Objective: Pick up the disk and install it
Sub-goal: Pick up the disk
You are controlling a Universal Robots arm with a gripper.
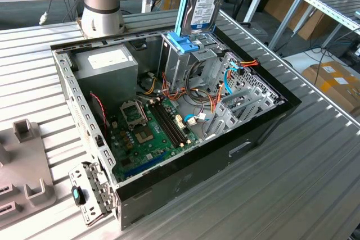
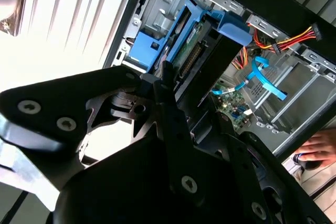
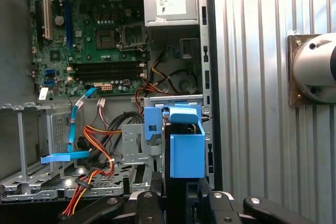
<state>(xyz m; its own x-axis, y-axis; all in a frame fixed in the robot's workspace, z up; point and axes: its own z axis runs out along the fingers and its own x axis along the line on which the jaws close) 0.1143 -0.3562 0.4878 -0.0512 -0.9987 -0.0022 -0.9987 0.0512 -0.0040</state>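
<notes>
**A:** What's on view, going left to right in the exterior view?

**B:** Grey plastic fixture blocks (image 1: 25, 130) on the ribbed metal bench (image 1: 315, 155). Next is the open black computer case (image 1: 185, 178) with its green motherboard (image 1: 149, 130).

**A:** And the drive?

**B:** The silver-grey disk (image 1: 205, 9) in its light-blue rail hangs upright, lower end right at the top of the tall metal drive cage (image 1: 183, 63). The black gripper (image 3: 181, 184) has its jaws clamped on it.

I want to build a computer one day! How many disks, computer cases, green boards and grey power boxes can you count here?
Disk: 1
Computer case: 1
Green board: 1
Grey power box: 1
Total: 4
</notes>
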